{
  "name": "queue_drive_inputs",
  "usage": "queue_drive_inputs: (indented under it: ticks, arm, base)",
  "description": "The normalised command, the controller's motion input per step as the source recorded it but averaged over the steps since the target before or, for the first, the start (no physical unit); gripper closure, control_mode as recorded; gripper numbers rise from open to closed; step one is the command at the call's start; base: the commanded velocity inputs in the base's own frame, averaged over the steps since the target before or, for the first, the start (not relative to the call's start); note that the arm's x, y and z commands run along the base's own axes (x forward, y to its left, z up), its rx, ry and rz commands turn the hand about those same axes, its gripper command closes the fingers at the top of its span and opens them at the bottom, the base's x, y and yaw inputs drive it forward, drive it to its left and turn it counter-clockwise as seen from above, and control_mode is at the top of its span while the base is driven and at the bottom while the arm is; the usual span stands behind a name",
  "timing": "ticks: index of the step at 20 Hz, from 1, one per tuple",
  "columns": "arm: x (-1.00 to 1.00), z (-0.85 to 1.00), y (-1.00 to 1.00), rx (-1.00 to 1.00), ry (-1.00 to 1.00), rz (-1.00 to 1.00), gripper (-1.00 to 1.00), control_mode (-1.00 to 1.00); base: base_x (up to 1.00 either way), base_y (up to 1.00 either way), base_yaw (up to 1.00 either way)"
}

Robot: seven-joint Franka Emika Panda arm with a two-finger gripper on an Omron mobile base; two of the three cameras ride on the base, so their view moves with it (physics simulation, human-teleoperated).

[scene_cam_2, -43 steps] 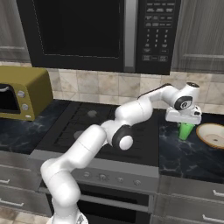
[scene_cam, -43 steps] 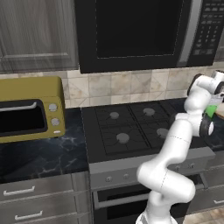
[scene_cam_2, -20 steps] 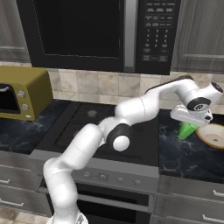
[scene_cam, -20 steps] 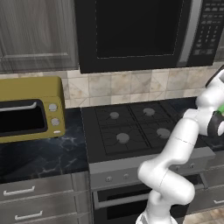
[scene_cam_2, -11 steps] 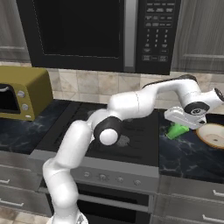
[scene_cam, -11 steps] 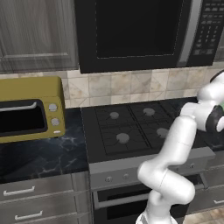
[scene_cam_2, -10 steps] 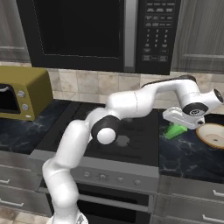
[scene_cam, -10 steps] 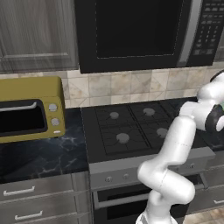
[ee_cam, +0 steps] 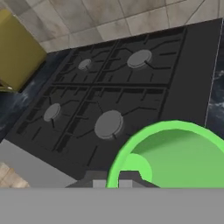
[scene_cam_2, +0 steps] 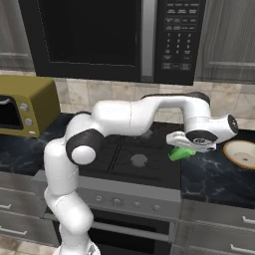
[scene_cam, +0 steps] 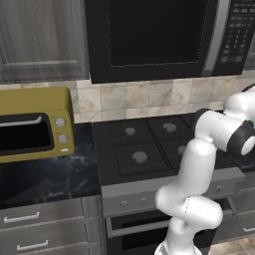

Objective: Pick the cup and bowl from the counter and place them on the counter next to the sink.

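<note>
Glossy marble counter (scene_cam_2: pixel 214 177) (white-veined)

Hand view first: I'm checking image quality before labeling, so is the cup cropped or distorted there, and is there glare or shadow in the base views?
Hand view: the cup looms large and tilted, its rim cut by the right edge. Right base view: the cup sits small beneath the gripper; the counter shows soft sheen, no harsh glare. Left base view: flat, even rendered light; the stove casts no strong shadows.
</note>
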Motion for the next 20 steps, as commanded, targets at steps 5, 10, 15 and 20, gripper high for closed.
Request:
queue_drive_inputs:
  ticks: [5, 10, 15, 20]
  arm:
    - [-0.44, 0.78, 0.55, -0.03, 0.08, 0.00, 1.00, -1.00]
    - [-0.35, 0.31, 0.54, -0.06, 0.02, 0.00, 1.00, -1.00]
    - [-0.34, 0.00, 0.61, -0.05, 0.00, -0.07, 1.00, -1.00]
    - [-0.23, 0.00, 0.70, -0.07, 0.00, -0.16, 1.00, -1.00]
  base:
    - [0.00, 0.00, 0.00]
    - [0.00, 0.00, 0.00]
    - [0.00, 0.00, 0.00]
    - [0.00, 0.00, 0.00]
